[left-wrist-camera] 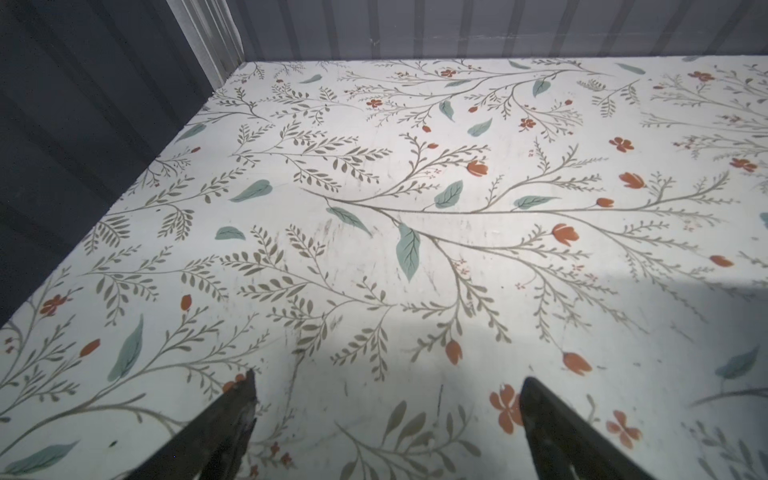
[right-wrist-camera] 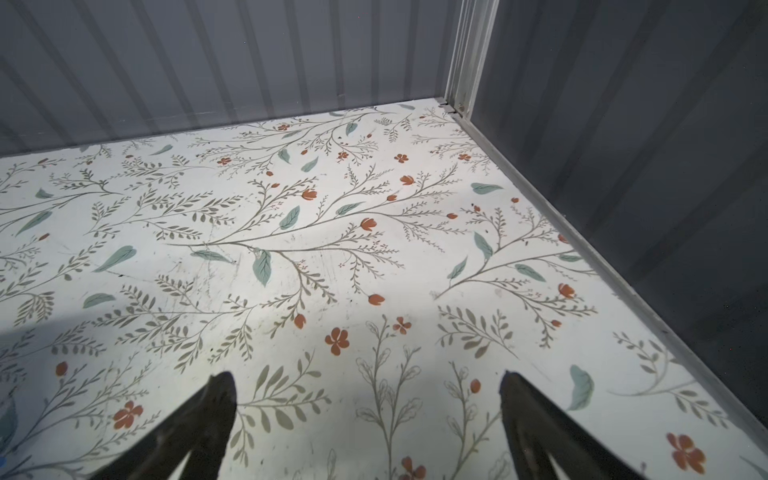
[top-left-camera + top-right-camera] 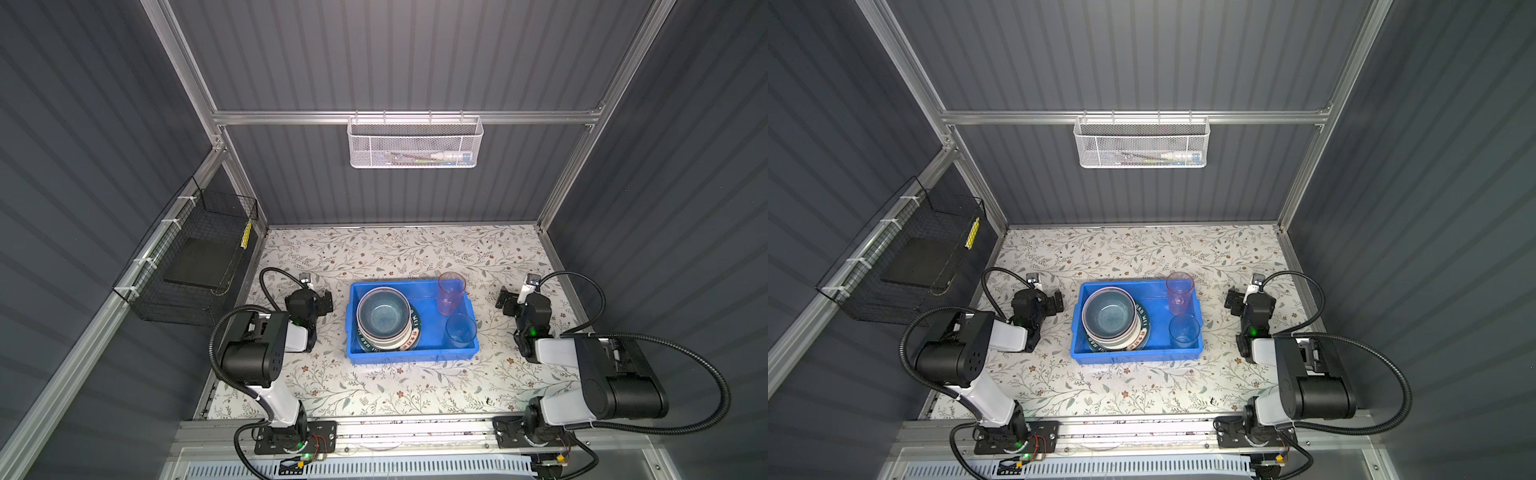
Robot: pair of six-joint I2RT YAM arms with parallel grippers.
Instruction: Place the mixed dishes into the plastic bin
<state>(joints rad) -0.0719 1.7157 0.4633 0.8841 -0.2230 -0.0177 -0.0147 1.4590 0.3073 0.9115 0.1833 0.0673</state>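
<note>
Both top views: bin (image 3: pixel 415 356) between end effectors (image 3: pixel 327 301) (image 3: pixel 503 300) (apart).

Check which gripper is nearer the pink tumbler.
Right. The right gripper sits just outside the bin, on the side where the pink tumbler stands, jaws open. The left gripper is across the bin, beyond the stacked dishes, also open and empty.

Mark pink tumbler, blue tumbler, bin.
pink tumbler (image 3: pixel 450 299): in a top view, on its side wall.
blue tumbler (image 3: pixel 460 330): in a top view, inside its open mouth.
blue bin (image 3: pixel 415 356): in a top view, on its near wall.
</note>
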